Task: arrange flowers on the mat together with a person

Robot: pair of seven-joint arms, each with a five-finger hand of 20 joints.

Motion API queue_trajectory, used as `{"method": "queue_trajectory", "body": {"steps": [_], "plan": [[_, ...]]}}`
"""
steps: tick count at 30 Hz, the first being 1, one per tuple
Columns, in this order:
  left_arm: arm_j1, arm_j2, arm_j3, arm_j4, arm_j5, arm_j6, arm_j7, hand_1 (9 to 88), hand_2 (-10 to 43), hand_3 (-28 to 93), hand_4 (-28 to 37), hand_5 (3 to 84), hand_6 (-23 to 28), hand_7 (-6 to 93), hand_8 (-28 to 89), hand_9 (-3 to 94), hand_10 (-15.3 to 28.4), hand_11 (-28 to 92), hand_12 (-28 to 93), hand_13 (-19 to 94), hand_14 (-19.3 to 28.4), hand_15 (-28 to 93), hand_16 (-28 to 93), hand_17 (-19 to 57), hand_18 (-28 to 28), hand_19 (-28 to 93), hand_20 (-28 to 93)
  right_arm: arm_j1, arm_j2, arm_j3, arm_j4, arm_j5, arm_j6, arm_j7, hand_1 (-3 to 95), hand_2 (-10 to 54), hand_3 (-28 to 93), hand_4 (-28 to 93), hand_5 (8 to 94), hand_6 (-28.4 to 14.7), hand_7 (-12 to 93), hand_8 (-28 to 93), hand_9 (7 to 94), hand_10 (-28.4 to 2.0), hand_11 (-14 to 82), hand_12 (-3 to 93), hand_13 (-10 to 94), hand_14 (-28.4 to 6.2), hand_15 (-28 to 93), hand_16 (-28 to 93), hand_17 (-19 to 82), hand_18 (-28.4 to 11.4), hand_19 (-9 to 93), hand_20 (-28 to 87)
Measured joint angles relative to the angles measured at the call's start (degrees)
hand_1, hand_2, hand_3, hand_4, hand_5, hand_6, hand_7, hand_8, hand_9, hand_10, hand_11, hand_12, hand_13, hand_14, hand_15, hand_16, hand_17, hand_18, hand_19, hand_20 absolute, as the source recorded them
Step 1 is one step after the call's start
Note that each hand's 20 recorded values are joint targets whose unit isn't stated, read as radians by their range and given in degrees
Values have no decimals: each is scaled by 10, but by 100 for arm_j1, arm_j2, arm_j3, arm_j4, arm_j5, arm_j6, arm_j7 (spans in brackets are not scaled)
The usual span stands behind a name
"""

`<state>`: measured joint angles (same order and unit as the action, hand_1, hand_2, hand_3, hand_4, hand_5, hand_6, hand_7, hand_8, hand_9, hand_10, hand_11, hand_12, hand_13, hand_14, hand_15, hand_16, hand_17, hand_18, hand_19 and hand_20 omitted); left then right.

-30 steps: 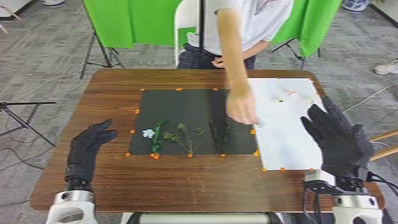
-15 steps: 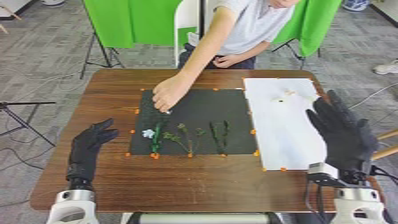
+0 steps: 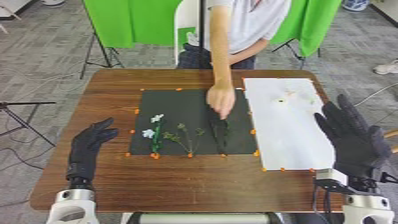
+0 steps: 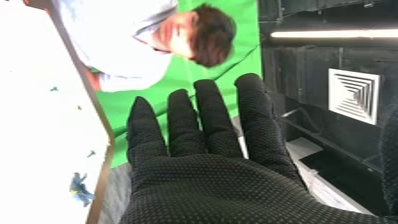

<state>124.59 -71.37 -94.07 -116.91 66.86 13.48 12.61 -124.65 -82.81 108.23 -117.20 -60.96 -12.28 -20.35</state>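
Note:
My left hand [image 3: 86,150] is over the table's left side, its fingers relaxed and nothing in them. On the right, my right hand [image 3: 351,140] is beside the white sheet [image 3: 289,135], fingers straight; in the right wrist view the right hand [image 4: 213,185] is open and empty. On the dark mat [image 3: 182,100] lie a white flower [image 3: 148,133] with a green stem, a second white flower [image 3: 157,118] above it, and a leafy sprig [image 3: 188,142]. A person's hand [image 3: 221,100] reaches down to the dark green stems [image 3: 222,137] at the mat's right part.
Small flower pieces [image 3: 289,94] lie on the white sheet's far part; in the right wrist view a bluish flower [image 4: 81,189] lies on it. Orange tabs [image 3: 225,155] line the mat's edges. The person's arm crosses the table's far edge.
The person's hand went from the white sheet to the mat's upper left, then back right to the stems. A second white flower now shows at upper left. My right hand has shifted slightly rightward.

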Motion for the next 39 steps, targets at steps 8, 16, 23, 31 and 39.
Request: {"method": "queue_trajectory", "body": {"steps": [8,16,23,31,39], "plan": [[-22,0,0,5,0,-2,-4,197,105,644,-283,500,38,153,-66,523,159,235,140,406,185,229,-20,93,115,101,166,73,66,-188,5,-2,235,-1,28,-26,772,-204,354,-2,82,-84,341,-139,27,84,231,-95,79,14,140,-121,8,207],[-17,0,0,4,0,-2,-4,196,105,644,-283,500,38,153,-67,523,159,235,140,406,184,229,-19,93,115,101,166,243,297,-378,6,-146,755,48,103,-61,751,-193,382,-14,98,-85,371,-152,37,112,274,-112,104,39,184,-126,37,251],[-16,0,0,3,0,-1,-2,196,105,644,-283,499,37,153,-66,522,159,234,140,405,184,227,-20,93,115,102,166,582,877,-410,-3,-1534,1797,439,151,-94,713,-185,394,-32,95,-83,393,-158,41,137,356,-145,123,109,223,-150,166,302],[-10,0,-3,0,0,1,-2,198,106,641,-283,499,38,151,-67,521,159,234,140,405,184,225,-19,93,115,101,166,1432,1781,-524,114,-3724,2423,2298,194,-95,662,-188,456,-40,97,-81,496,-171,110,196,559,-162,227,217,318,-177,401,362],[-10,20,-7,-5,1,1,-8,197,105,644,-283,499,38,150,-66,521,158,233,140,404,183,224,-18,93,115,100,166,2124,2663,-807,544,-5973,1823,3549,248,-95,636,-208,530,-30,107,-83,598,-177,193,234,677,-148,396,231,370,-212,641,408]]}}
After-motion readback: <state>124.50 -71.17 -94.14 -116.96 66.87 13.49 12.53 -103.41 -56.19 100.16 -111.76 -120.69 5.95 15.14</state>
